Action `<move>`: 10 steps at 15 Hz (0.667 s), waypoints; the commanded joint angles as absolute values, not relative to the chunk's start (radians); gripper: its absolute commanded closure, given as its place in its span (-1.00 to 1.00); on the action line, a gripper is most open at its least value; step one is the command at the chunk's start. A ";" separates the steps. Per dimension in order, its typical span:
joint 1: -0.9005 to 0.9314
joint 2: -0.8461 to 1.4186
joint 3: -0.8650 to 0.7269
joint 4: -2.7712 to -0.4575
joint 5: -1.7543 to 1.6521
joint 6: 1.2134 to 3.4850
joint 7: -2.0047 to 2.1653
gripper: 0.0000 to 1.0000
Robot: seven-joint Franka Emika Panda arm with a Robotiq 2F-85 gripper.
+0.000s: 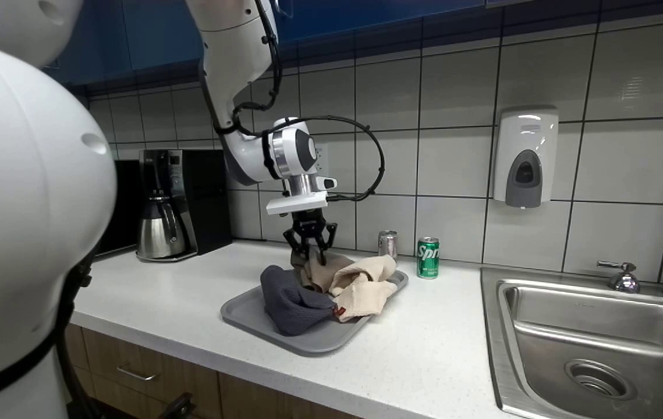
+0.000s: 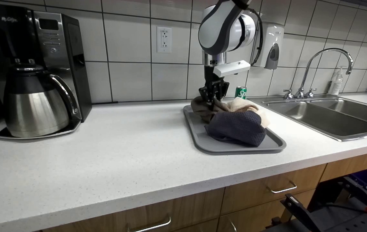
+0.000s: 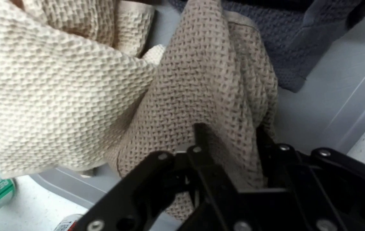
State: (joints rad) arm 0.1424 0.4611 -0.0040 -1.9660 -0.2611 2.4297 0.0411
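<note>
Black claw (image 3: 232, 133), partly spread, astride brown cloth (image 3: 192, 83)

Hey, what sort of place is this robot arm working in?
Most likely a kitchen or office kitchenette, though I can't tell which: there's a stainless steel sink, a coffee maker and a wall-mounted soap dispenser.

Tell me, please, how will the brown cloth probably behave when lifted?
The brown cloth likely sags limply, as its rounded folds suggest. Its coarse, bumpy weave should resist slipping. It might drag the cream cloth, which it appears to touch.
</note>
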 commanded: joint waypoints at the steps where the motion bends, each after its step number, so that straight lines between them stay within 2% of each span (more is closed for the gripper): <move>1: 0.140 0.443 -0.001 -1.973 -0.257 2.436 0.053 -0.42; 4: 0.143 0.440 0.001 -1.977 -0.256 2.443 0.056 -0.88; 5: 0.146 0.436 0.002 -1.979 -0.259 2.445 0.058 -0.98; 10: 0.168 0.412 0.000 -1.998 -0.270 2.453 0.081 -1.00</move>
State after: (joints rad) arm 0.1564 0.4522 -0.0023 -1.9657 -0.2612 2.4433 0.0439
